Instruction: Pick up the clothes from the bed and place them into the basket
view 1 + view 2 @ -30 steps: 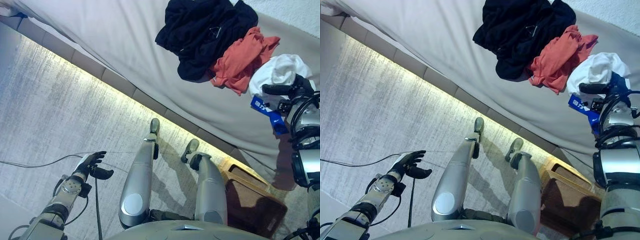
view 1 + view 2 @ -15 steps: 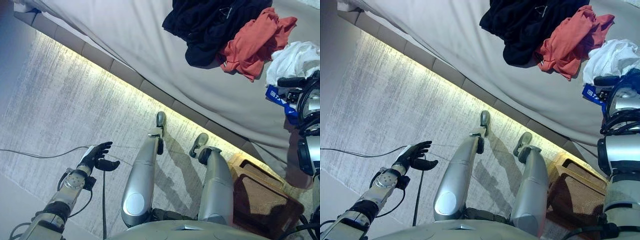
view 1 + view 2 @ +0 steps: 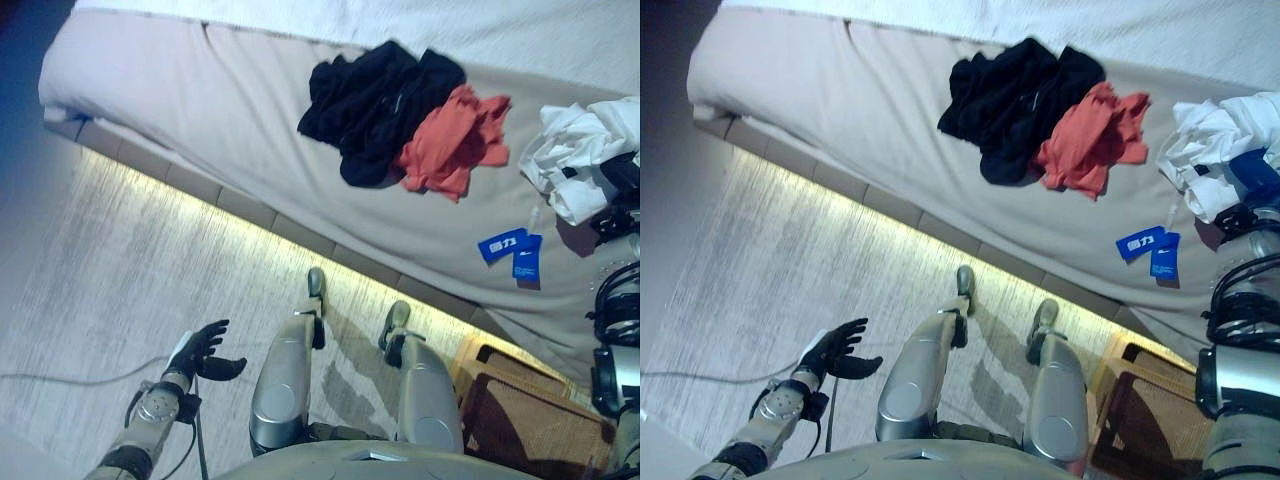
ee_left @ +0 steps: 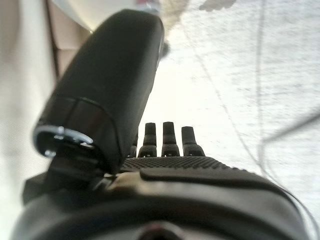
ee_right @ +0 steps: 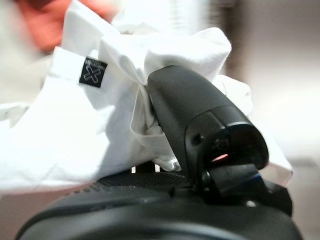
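Note:
A black garment (image 3: 370, 95) and an orange-red garment (image 3: 450, 140) lie bunched together on the grey bed (image 3: 200, 100). My right hand (image 5: 197, 117) is shut on a white garment (image 3: 575, 150) at the bed's right side, with its thumb pressed into the cloth (image 5: 65, 125). Blue tags (image 3: 510, 250) hang from that garment on a thin string and rest on the sheet. The brown wicker basket (image 3: 525, 430) stands on the floor at lower right, below the right arm. My left hand (image 3: 205, 350) is open and empty over the floor at lower left.
The bed's edge with a lit strip (image 3: 250, 215) runs diagonally between the floor and the mattress. A pale patterned rug (image 3: 120, 270) covers the floor on the left.
The camera has tilted, so more of the bed shows. My right hand has gathered the white garment up, and the blue tags now trail away from it. The left hand stays open.

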